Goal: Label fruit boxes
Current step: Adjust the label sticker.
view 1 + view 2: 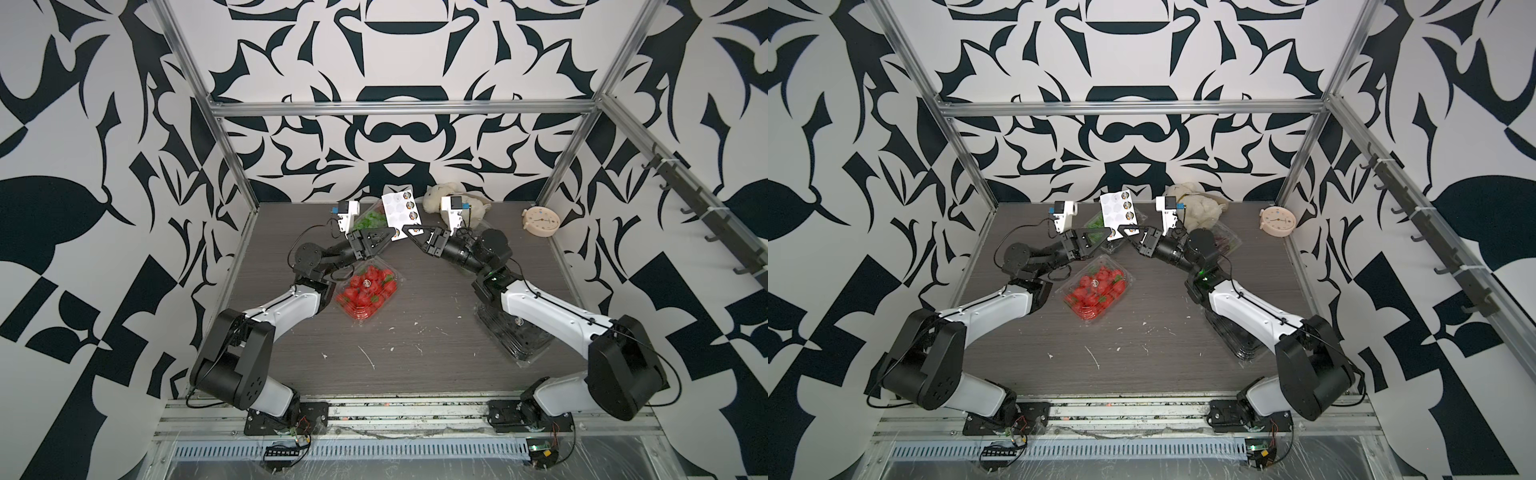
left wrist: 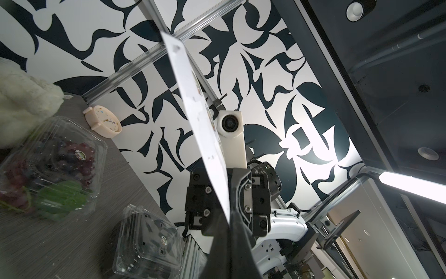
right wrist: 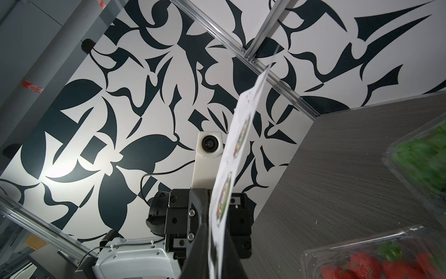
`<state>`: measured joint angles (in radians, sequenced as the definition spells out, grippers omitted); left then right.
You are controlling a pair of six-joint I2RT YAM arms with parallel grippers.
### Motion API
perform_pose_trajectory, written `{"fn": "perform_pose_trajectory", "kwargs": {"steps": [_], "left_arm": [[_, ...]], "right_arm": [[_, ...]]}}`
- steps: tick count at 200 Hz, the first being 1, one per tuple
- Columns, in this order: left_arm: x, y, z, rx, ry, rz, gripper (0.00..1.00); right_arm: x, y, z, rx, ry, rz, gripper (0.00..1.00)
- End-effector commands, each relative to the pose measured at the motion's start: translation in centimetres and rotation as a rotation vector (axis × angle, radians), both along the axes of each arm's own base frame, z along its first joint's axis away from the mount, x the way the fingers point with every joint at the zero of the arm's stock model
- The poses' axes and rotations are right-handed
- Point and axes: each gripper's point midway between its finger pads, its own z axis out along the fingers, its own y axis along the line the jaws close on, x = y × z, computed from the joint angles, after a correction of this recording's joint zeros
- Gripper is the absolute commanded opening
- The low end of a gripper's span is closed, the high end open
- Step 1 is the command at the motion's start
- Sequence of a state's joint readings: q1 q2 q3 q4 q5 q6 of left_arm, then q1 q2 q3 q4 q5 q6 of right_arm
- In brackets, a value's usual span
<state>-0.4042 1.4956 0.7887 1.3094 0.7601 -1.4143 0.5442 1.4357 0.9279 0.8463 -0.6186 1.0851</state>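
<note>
A white sticker sheet (image 1: pixel 400 212) stands upright above the table's back middle. My left gripper (image 1: pixel 390 232) is shut on its lower corner, seen edge-on in the left wrist view (image 2: pixel 228 218). My right gripper (image 1: pixel 404 228) is shut on the same lower edge from the opposite side (image 3: pixel 217 232). The strawberry box (image 1: pixel 368 291) lies below my left gripper with a round label on its lid. The green grape box (image 1: pixel 1098 222) is partly hidden behind the sheet. The purple grape box (image 2: pixel 48 164) and the avocado box (image 2: pixel 147 241) each carry a label and lie by my right arm.
A cream plush toy (image 1: pixel 440 197) and a small beige alarm clock (image 1: pixel 540 222) sit at the back right. Aluminium frame posts (image 1: pixel 232 166) border the dark wood-grain table (image 1: pixel 415 345), which has white flecks on it.
</note>
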Motion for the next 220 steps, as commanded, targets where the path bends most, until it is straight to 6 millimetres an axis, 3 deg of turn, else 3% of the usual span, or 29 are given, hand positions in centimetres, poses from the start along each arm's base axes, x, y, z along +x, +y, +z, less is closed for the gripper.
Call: {"fn": "perform_pose_trajectory", "kwargs": {"steps": [1,18,93,220], "left_arm": [[-0.3,0.1,1.0,-0.015,-0.051,-0.011,0.00],[-0.3,0.1,1.0,-0.018,-0.052,-0.012,0.00],[0.0,0.0,0.7,-0.033,-0.040,-0.028,0.00],[-1.0,0.0,1.9,-0.048,-0.072,-0.054,0.00]], "right_arm": [[-0.7,0.0,2.7,0.051,-0.080,0.037,0.10],[-0.7,0.2,2.6,0.049,-0.076,0.046,0.00],[-2.0,0.1,4.4,0.114,-0.136,0.096,0.00],[-1.5,0.6,3.7,0.120,-0.114,0.112,0.00]]}}
